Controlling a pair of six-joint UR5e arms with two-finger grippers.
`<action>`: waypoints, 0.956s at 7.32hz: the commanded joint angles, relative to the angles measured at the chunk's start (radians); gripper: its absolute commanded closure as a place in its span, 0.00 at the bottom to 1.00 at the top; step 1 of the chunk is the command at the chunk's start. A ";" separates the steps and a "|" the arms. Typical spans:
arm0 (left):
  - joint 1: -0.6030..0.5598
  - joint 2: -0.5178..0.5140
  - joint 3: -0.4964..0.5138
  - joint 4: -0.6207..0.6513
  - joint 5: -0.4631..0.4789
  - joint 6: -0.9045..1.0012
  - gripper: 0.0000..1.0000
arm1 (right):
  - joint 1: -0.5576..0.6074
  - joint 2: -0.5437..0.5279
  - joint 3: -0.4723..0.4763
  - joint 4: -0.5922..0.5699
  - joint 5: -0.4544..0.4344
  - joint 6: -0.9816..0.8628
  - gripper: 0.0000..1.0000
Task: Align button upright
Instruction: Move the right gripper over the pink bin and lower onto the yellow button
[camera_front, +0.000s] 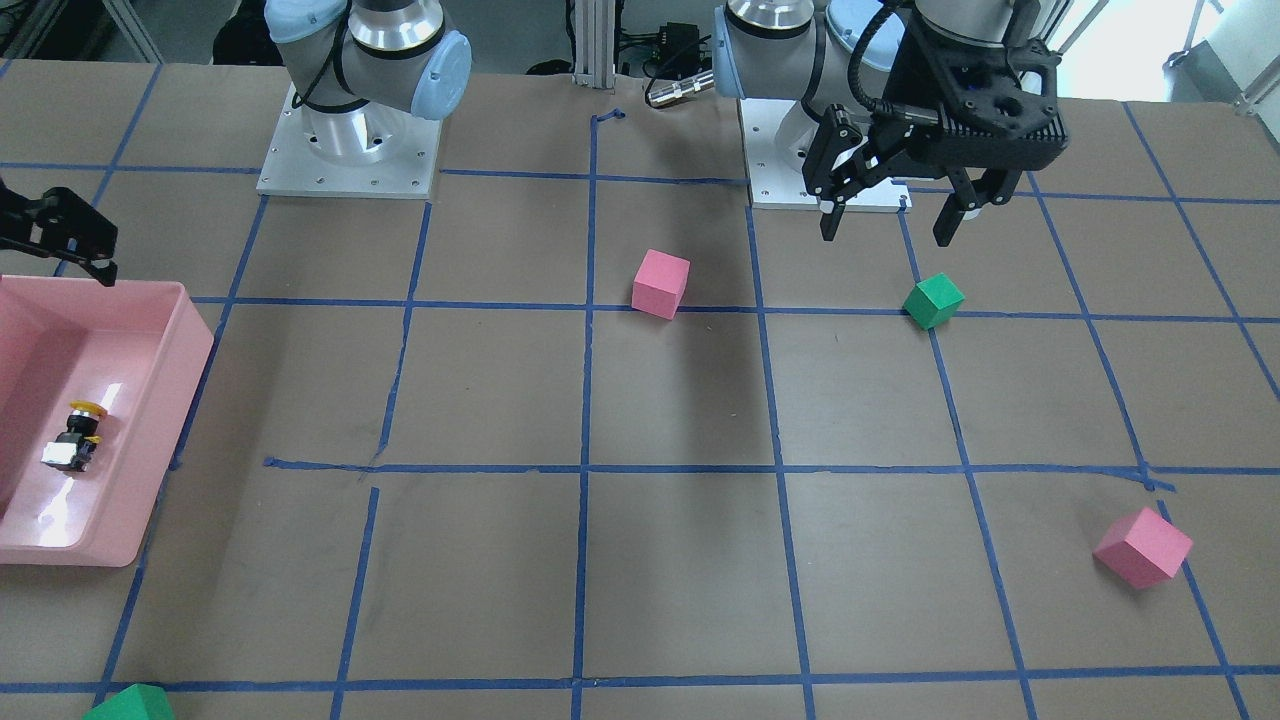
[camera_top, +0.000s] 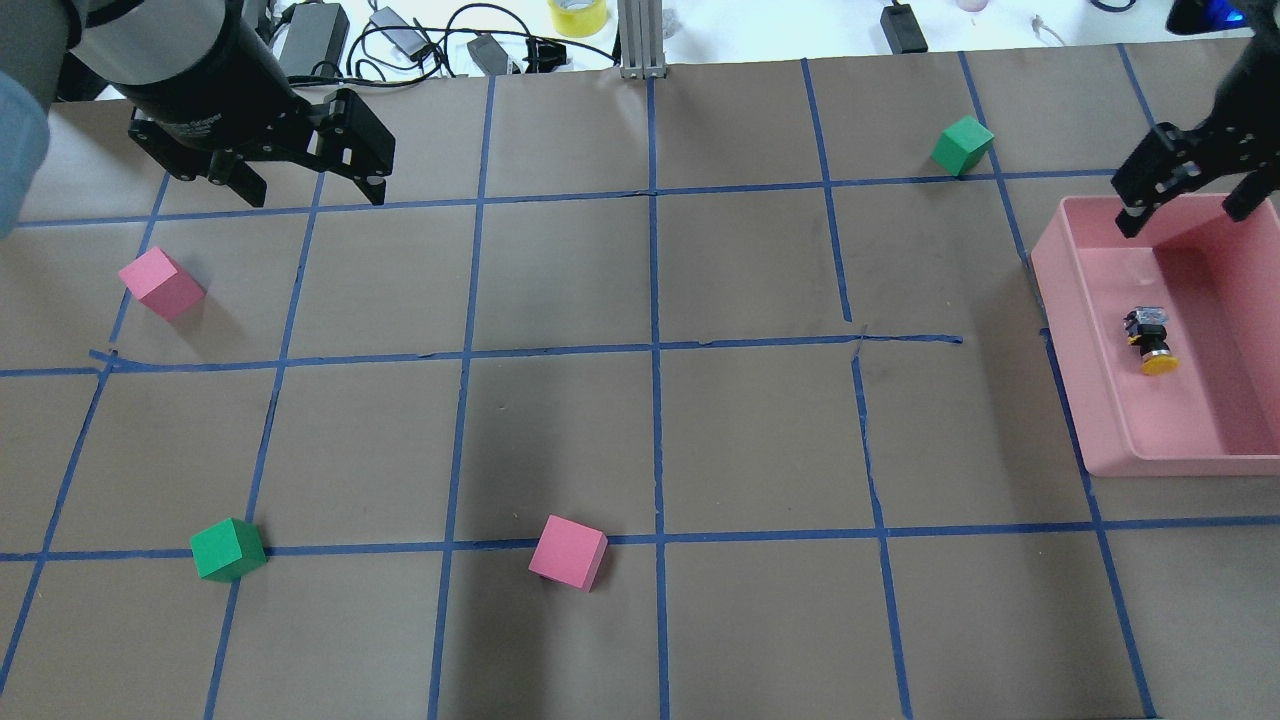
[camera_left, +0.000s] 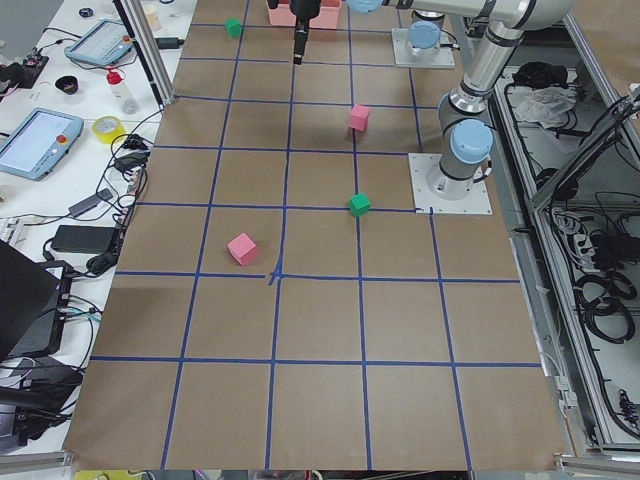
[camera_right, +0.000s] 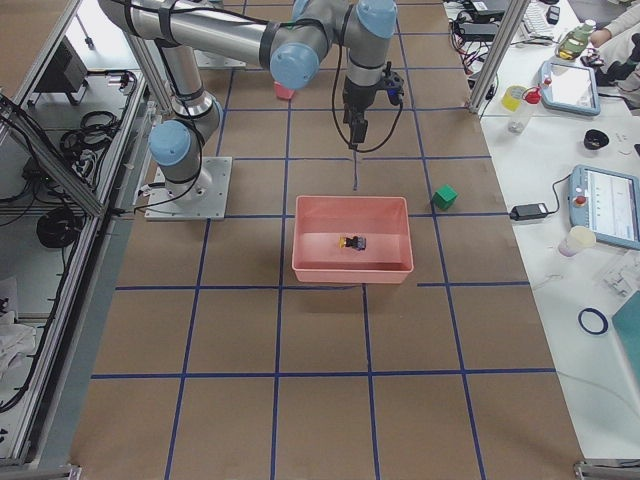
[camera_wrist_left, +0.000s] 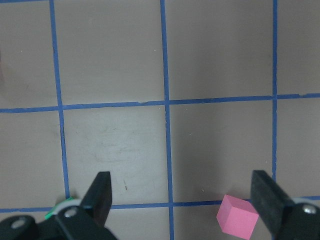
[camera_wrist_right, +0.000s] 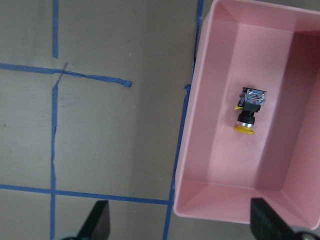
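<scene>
- The button (camera_wrist_right: 248, 111) lies on its side on the floor of the pink tray (camera_top: 1100, 400), at the right end of the worktop; seen from overhead, its yellow cap points to the near end and its base block to the far end
- My right pincer (camera_top: 1190, 215) hangs wide and empty over the tray's far end
- My left pincer (camera_top: 315, 195) is wide and empty too, far left over the worktop
- I judge the button light, rigid and small, with a round body that is likely to roll or twist out
- I would pinch across the base block's flat sides, not the smooth cap
</scene>
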 joint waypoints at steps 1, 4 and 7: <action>0.000 0.000 0.000 0.000 0.000 0.000 0.00 | -0.108 0.084 0.032 -0.137 -0.017 -0.223 0.00; 0.000 0.000 0.000 0.000 0.000 0.000 0.00 | -0.145 0.143 0.157 -0.404 -0.063 -0.259 0.00; 0.000 0.000 0.000 -0.002 0.002 0.000 0.00 | -0.187 0.195 0.297 -0.544 -0.049 -0.296 0.00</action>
